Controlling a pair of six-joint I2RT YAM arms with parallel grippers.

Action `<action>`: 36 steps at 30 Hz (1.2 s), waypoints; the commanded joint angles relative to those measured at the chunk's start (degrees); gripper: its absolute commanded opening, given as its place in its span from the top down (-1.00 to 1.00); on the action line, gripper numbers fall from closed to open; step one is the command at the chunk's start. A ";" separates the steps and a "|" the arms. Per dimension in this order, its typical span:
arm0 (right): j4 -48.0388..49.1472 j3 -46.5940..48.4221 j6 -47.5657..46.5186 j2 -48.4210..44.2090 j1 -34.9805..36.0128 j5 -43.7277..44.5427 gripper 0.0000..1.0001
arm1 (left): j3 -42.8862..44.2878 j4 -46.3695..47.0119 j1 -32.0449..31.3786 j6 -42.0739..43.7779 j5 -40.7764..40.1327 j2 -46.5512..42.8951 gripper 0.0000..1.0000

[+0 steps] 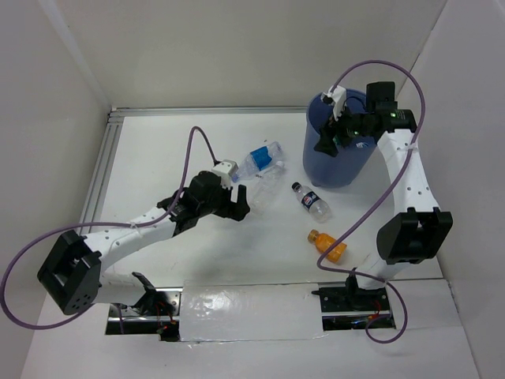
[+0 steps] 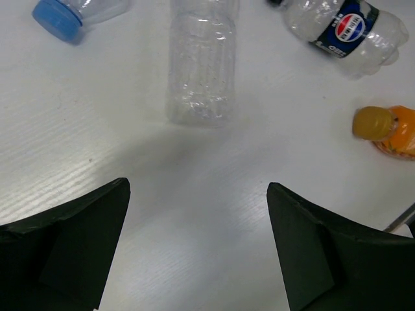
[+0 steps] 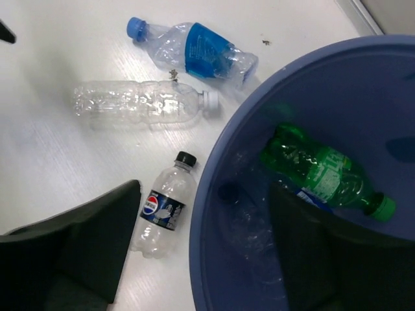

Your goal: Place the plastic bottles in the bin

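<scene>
The right claw (image 3: 214,259) hangs over the blue bin (image 3: 211,162), jaws wide and empty. Its right finger merges with the bin's shadowed interior. Inside lie a green bottle (image 3: 321,172) and a transparent bottle (image 3: 249,227) that is hard to make out. The left claw (image 2: 198,246) is wide and empty above bare desk (image 2: 194,181). The unlabelled clear bottle (image 2: 201,65) and the orange bottle (image 2: 389,129) are cut off at frame edges. The dark-labelled bottle (image 3: 162,207) lies just beside the bin wall.

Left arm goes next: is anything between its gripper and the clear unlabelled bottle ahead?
Nothing visible. Only bare table lies between the open left gripper and the clear unlabelled bottle; the dark-labelled bottle and orange bottle sit off to one side.
</scene>
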 commanded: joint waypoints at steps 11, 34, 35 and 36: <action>16.19 -5.73 2.97 -18.99 -1.18 -0.28 -1.00 | 11.72 2.53 2.96 6.81 3.30 10.88 -0.98; 19.53 -43.08 10.43 -24.03 20.36 31.33 -0.79 | -3.31 2.00 4.80 1.10 1.46 -1.42 -0.98; 20.24 -44.65 11.30 -24.03 20.36 33.08 -0.79 | -3.31 2.00 4.80 1.10 1.45 -1.42 -0.98; 21.03 -45.36 11.84 -23.42 20.97 34.14 -0.81 | -3.31 2.00 4.80 1.10 1.45 -1.42 -0.98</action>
